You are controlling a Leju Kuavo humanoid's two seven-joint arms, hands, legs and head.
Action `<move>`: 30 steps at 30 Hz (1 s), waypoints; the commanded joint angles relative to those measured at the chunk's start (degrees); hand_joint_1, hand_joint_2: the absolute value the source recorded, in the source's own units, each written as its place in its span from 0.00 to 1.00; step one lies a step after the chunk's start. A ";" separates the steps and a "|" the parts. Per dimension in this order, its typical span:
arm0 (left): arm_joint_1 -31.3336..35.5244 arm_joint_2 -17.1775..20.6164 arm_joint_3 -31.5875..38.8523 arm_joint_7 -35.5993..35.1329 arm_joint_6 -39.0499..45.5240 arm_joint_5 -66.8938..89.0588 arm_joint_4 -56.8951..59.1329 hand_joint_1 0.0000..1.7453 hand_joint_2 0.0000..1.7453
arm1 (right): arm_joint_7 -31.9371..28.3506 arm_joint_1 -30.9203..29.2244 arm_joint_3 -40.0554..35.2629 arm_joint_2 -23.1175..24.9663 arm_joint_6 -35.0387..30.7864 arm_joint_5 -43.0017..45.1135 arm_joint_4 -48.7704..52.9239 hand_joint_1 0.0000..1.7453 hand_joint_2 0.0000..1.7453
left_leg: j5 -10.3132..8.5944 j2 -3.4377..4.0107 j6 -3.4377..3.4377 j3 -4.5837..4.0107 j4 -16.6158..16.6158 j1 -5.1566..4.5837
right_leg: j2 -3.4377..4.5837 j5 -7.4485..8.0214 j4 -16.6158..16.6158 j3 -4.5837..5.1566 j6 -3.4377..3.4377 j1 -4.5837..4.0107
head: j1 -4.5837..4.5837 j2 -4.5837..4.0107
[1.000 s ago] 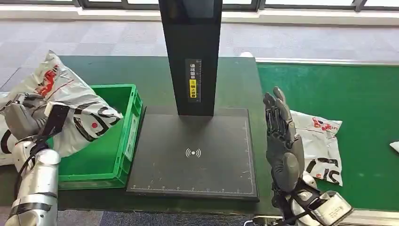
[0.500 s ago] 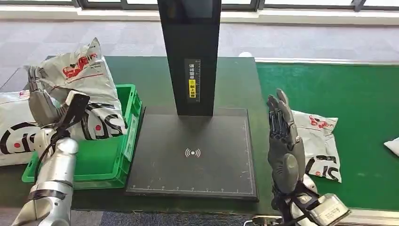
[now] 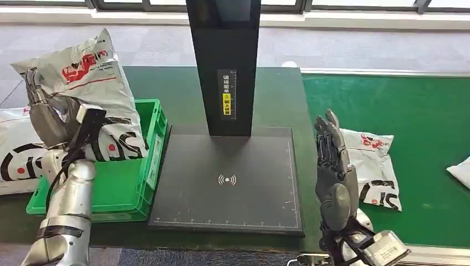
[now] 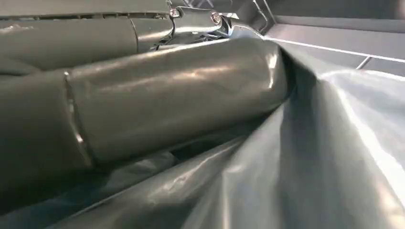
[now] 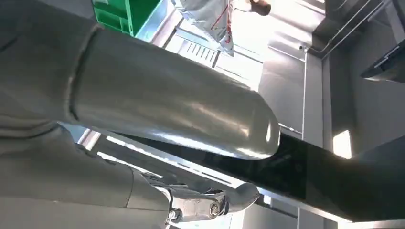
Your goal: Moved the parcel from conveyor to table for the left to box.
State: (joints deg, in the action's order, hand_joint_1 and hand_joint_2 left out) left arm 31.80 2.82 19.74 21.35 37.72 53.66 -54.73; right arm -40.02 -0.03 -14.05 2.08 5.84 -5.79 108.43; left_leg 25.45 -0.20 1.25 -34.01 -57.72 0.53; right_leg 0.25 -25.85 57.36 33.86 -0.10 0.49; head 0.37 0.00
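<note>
Evidently the boxing step was in hand: a parcel (image 3: 91, 83) was gripped by the left hand (image 3: 47, 119) at the upper left of the frame, above the green crate (image 3: 141, 166). Lowering and release would be called for next. The right hand (image 3: 332, 166) was held upright, fingers straight, empty, beside another parcel (image 3: 377, 166) on the conveyor (image 3: 399, 105).

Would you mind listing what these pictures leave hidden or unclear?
- Crate floor: in the head view, the held parcel and the left robot hand cover much of the green crate.
- Second parcel: cut off by the left edge, partly behind the arm.
- Parcel on the belt: its near edge sits behind the right robot hand.
- White item: cut off by the right edge.
- Scanner label: print too small.
</note>
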 commanded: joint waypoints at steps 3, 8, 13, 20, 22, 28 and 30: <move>5.13 3.24 1.10 -12.81 2.28 11.97 9.04 0.00 0.00 | 0.02 -2.32 0.12 -0.30 0.59 0.17 -2.34 0.00 0.00 | 0.00 0.04 -0.02 0.05 0.03 0.00 | 0.01 0.01 -0.01 -0.06 0.01 -0.01 | 0.00 0.00; 5.59 3.99 1.41 -14.04 2.28 13.74 9.83 0.00 0.00 | 0.02 -2.49 0.09 -0.27 0.76 0.19 -2.55 0.00 0.00 | 0.00 0.03 -0.02 0.04 0.01 0.02 | 0.01 0.01 0.00 -0.05 0.01 -0.03 | 0.00 0.00; 7.11 5.69 2.84 -17.60 2.28 18.16 13.87 0.00 0.00 | 0.02 -3.15 0.00 -0.19 1.42 0.46 -3.52 0.00 0.00 | -0.02 0.00 -0.01 0.08 0.04 -0.01 | -0.02 0.01 -0.01 -0.08 0.00 -0.03 | 0.00 0.00; 8.51 8.50 5.82 -21.04 2.28 22.03 17.84 0.00 0.00 | 0.02 -4.26 -0.19 0.36 1.88 0.06 -5.02 0.00 0.00 | -0.04 0.11 0.00 0.14 0.10 0.01 | 0.07 0.05 -0.04 -0.11 0.03 -0.05 | 0.00 0.00; 7.69 8.40 7.00 -21.03 2.28 22.94 16.70 0.00 0.00 | 0.02 -4.34 -0.33 0.33 1.82 -0.06 -5.21 0.00 0.00 | -0.03 0.03 0.01 0.09 0.06 0.00 | 0.01 0.01 -0.01 -0.09 0.02 -0.03 | 0.00 0.00; 5.14 7.37 8.37 -17.01 2.28 19.89 15.04 0.00 0.00 | 0.02 -4.21 -0.34 -0.06 1.82 0.08 -5.17 0.00 0.00 | -0.02 0.12 -0.01 0.24 0.18 -0.01 | 0.09 0.04 -0.12 -0.23 0.01 -0.02 | 0.00 0.00; 3.85 6.74 8.55 -16.03 2.28 19.31 13.04 0.00 0.00 | 0.02 -4.16 -0.30 -0.04 1.62 -0.05 -5.05 0.00 0.00 | -0.03 0.03 -0.01 0.14 0.12 -0.02 | 0.02 0.02 -0.06 -0.16 0.00 -0.01 | 0.00 0.00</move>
State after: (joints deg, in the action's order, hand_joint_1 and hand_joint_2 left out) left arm 36.78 11.32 24.23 2.77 39.89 75.00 -42.16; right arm -40.00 -2.43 -14.05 2.08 7.48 -5.97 106.84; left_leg 25.42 -0.24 1.29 -34.05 -57.71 0.53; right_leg 0.23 -25.85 57.40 33.85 -0.08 0.48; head 0.37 0.00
